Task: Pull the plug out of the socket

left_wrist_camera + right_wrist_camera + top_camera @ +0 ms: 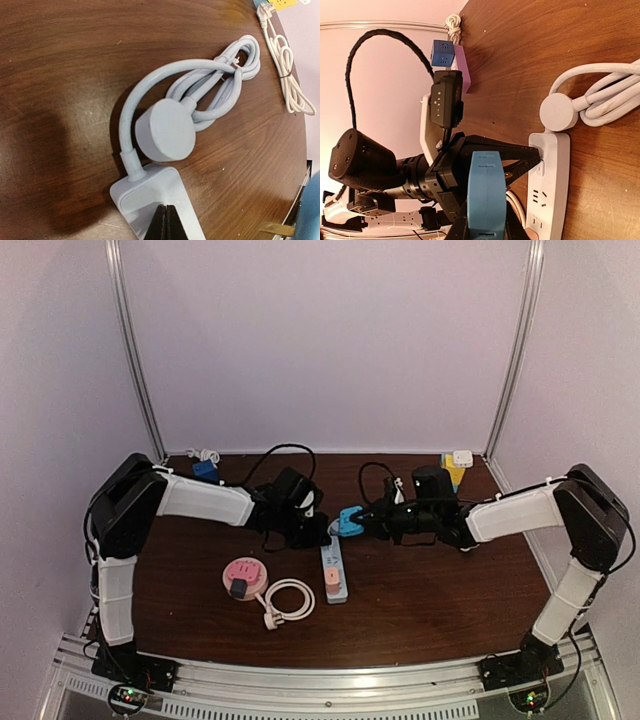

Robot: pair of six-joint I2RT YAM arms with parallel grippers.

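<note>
Blue plug (485,185) is sitting clamped in the right end effector (360,522), hanging beside the far end of the white power strip (334,575) at the middle of the bench (440,590). Whether the two are touching cannot be told. The right arm is reaching leftward with its forearm nearly level. Stretching in from the opposite side, the left end effector (536,155) is pinched closed on nothing, its tips pressing on the strip's cord end. Raised lettering on the plug is showing too small to read.
</note>
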